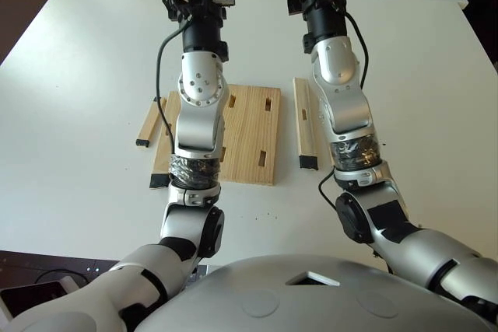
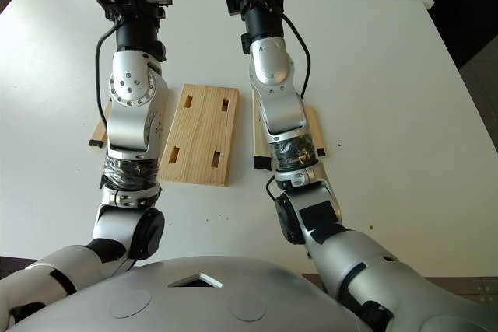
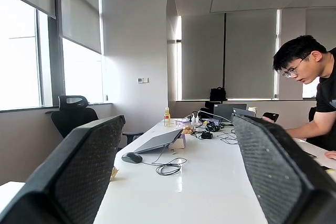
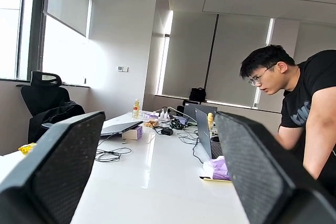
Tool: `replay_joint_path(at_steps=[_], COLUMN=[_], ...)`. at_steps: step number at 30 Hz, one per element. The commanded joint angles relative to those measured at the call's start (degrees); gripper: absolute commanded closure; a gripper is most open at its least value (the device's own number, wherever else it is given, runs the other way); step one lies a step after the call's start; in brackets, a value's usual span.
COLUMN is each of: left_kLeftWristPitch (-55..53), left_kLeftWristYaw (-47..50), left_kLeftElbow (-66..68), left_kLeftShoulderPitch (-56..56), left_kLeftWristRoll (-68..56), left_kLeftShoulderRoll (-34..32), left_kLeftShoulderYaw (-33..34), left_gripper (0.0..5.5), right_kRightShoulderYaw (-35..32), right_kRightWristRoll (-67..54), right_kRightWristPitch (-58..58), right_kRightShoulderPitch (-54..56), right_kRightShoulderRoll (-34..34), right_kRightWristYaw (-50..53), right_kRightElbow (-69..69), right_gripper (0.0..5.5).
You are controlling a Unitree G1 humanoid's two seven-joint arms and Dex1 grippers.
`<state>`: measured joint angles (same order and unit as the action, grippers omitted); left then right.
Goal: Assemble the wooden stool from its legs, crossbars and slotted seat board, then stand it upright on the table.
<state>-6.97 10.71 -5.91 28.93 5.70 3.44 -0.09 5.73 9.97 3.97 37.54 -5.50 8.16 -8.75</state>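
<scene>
— What sits up close?
— The pincer (image 3: 178, 120), its two dark, textured fingers (image 3: 79, 177) well apart.
— And past them?
— A long white counter (image 3: 178, 198) carrying a laptop (image 3: 157, 141), a mouse (image 3: 132, 157) just beside it, a coiled cable (image 3: 168, 169) near the mouse, and a bottle (image 3: 167, 116) farther off. A black chair (image 3: 73, 115) stands by the windows (image 3: 26, 66).

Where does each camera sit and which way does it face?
Left eye: head-mounted, looking down at the pale slotted wooden seat board on the white table; both arms show.
Right eye: beside it, same scene.
Left wrist: level across the room, framed by the open left gripper.
Right wrist: likewise, open right gripper.
Wrist views share a yellow bottle.
</scene>
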Motion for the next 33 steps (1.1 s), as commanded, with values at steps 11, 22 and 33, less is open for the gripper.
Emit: replay_joint_path(at_steps=[11,22,33], left_kLeftWristPitch=[-3.51,-11.13,-15.22], left_kLeftWristYaw=[-5.80,-18.88,-41.23], left_kLeftElbow=[-1.81,-7.90,5.50], left_kLeftShoulderPitch=[-1.90,-9.05,-23.11], left_kLeftWristRoll=[-5.24,-14.94,-23.05], left_kLeftShoulderRoll=[-0.56,-11.61,-35.60], left_kLeftShoulderYaw=[0.61,7.59,22.01], left_gripper=[1.71,1.71,1.71], right_kRightShoulderYaw=[-0.21,-1.68,-3.58], right_kRightWristRoll=[0.31,0.65,1.03], right_kRightWristPitch=[0.90,1.70,2.21], right_kRightShoulderPitch=[-1.25,-2.64,-4.08], right_kRightShoulderRoll=[0.02,1.73,4.31], right_kRightWristYaw=[0.89,1.79,2.87], right_kRightElbow=[1.60,2.65,3.41], right_gripper=[1.67,1.67,1.67])
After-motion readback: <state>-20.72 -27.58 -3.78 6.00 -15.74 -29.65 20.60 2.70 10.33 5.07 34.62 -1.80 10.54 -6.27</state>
